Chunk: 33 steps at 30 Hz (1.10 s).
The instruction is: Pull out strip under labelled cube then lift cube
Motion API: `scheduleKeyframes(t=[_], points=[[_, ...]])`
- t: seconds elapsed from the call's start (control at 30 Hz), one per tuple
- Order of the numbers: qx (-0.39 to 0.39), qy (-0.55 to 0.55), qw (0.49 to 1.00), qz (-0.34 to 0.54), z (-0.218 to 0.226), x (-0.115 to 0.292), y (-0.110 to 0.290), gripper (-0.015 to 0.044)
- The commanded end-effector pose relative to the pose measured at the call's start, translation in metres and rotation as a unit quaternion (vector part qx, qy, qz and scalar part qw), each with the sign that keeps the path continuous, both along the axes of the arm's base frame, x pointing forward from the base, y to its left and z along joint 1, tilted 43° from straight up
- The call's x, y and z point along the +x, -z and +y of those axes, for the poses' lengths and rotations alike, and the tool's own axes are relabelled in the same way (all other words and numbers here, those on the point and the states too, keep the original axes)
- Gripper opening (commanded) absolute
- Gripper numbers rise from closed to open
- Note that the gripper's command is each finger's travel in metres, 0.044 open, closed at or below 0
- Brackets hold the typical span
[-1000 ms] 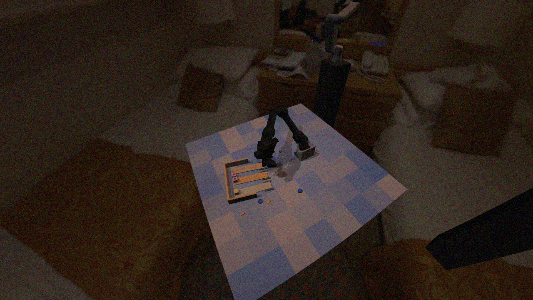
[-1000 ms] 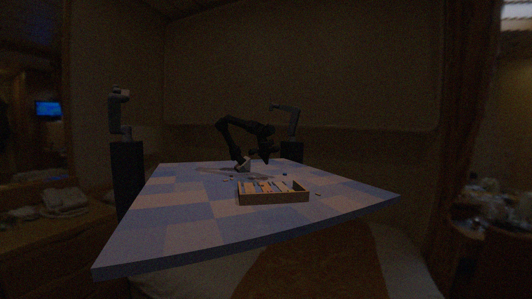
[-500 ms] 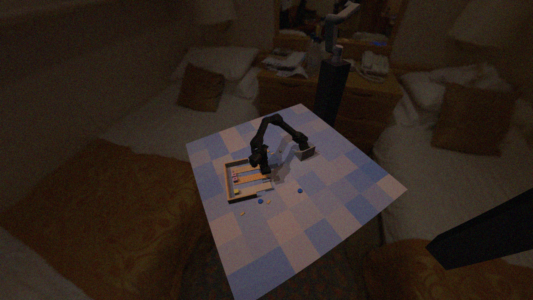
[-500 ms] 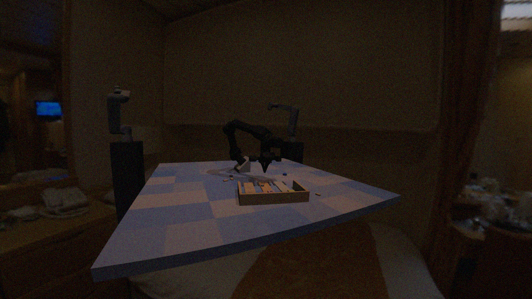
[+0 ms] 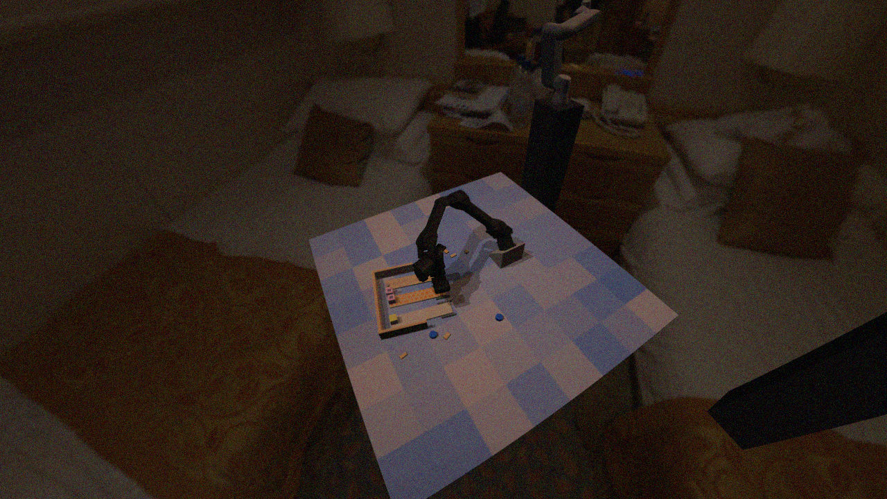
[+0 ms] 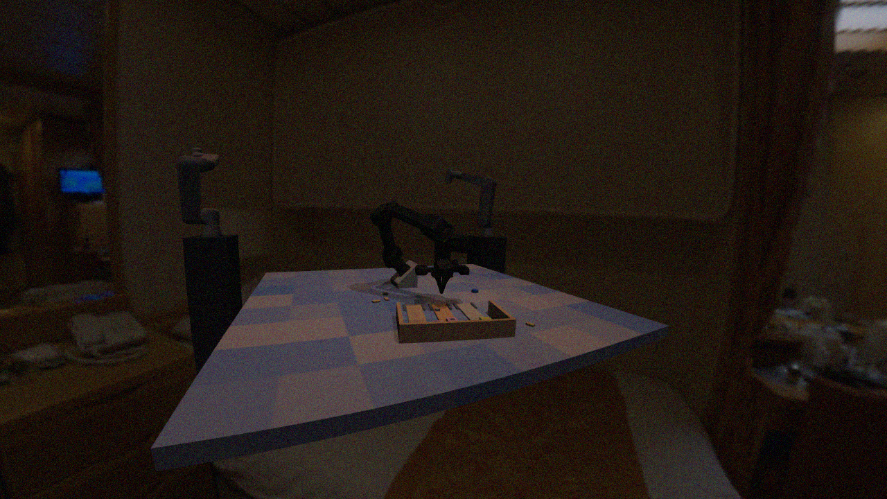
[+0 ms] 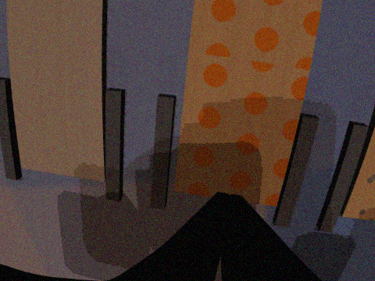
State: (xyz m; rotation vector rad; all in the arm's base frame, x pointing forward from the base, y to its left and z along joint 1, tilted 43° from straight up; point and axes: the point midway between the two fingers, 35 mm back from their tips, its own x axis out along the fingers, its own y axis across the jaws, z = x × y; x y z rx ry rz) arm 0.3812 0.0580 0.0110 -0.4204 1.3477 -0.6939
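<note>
An open-fronted wooden tray holds three strips side by side. In the wrist view I see a plain tan strip on the left, an orange-dotted strip in the middle, and the corner of a third strip on the right. Two pink cubes and a yellow cube sit at the tray's closed end; their labels are too small to read. My gripper is shut, its tips pointing down at the near end of the dotted strip. I see nothing between the fingers.
Grey rails stand between the strips at the tray's open end. Blue discs and small orange chips lie on the checkered table. The arm's base and a dark post stand behind.
</note>
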Motion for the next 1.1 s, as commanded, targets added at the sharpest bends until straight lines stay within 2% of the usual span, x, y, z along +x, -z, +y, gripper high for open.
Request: scheduleKeyframes(t=[0.0, 1.07], points=[[-0.001, -0.003, 1.000, 0.001, -0.004, 0.001, 0.005, 0.0000], [-0.003, -0.002, 1.000, 0.001, -0.036, 0.003, 0.034, 0.0000]])
